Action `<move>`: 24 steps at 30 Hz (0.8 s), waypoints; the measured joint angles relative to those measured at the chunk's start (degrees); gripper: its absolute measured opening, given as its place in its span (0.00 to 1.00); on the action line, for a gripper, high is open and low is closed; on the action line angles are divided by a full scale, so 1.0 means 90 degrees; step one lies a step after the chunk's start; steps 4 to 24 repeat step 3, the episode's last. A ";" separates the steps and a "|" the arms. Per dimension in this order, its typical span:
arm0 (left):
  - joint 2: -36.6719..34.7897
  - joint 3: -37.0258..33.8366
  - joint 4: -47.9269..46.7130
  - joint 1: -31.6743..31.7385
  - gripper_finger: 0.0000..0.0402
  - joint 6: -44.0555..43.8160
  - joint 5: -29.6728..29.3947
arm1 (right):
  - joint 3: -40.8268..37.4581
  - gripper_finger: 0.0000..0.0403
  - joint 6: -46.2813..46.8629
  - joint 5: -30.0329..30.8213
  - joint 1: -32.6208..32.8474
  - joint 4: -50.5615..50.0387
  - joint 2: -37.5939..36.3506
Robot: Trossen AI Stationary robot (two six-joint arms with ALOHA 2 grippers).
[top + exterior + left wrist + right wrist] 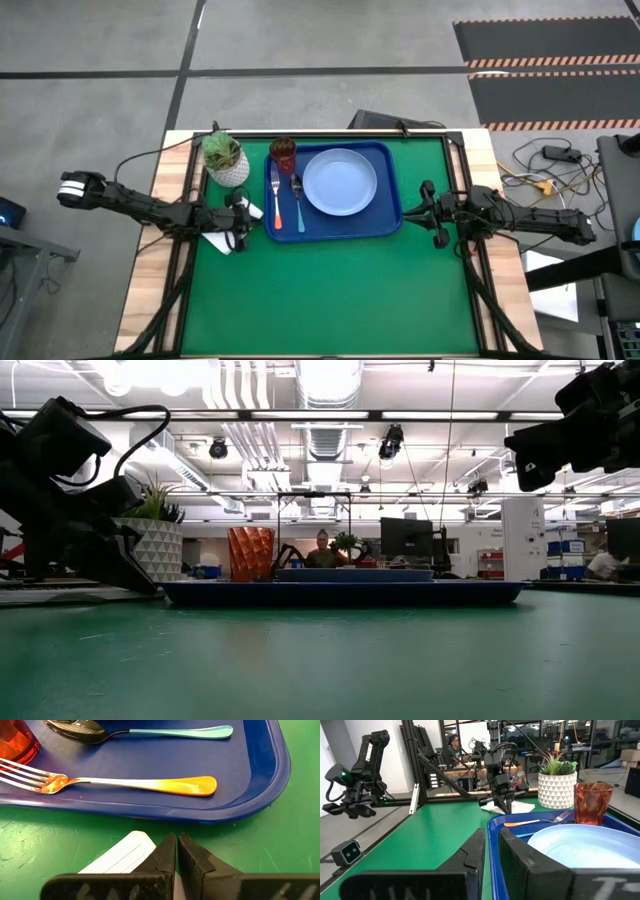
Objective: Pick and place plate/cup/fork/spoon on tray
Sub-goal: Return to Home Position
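Green table mat (330, 290): covers the tabletop, wooden edge strips showing at both sides.
White pot with green plant (226, 160): upright on the mat, about 10 o'clock from mat centre; faceted pattern on its wall.
White paper card (120, 857): flat on the mat, roughly 9 o'clock.
Person (322, 550): seated in the room at 12 o'clock, beside a dark monitor (406, 540).

No legible text, label, brand, number or sign can be made out in any of the views. Pale marks are seen on the dark casing at the near edge of the right wrist view (600, 887) (only partial strokes, not readable as letters). The white card beside the deep-blue rectangular plastic tray (260, 775) carries faint ruled lines only.
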 joint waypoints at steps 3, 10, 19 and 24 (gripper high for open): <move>0.0000 0.0000 0.0000 0.0000 0.00 -0.0001 0.0000 | 0.0000 0.11 0.0000 0.0000 0.0000 0.0000 0.0000; 0.0000 0.0000 0.0000 0.0000 0.00 -0.0001 0.0000 | 0.0000 0.11 0.0000 0.0000 0.0000 0.0000 0.0000; 0.0000 0.0000 0.0000 0.0000 0.00 -0.0001 0.0000 | 0.0000 0.11 0.0000 0.0000 0.0000 0.0000 0.0000; 0.0000 0.0000 0.0000 0.0000 0.00 -0.0001 0.0000 | 0.0000 0.11 0.0000 0.0000 0.0000 0.0000 0.0000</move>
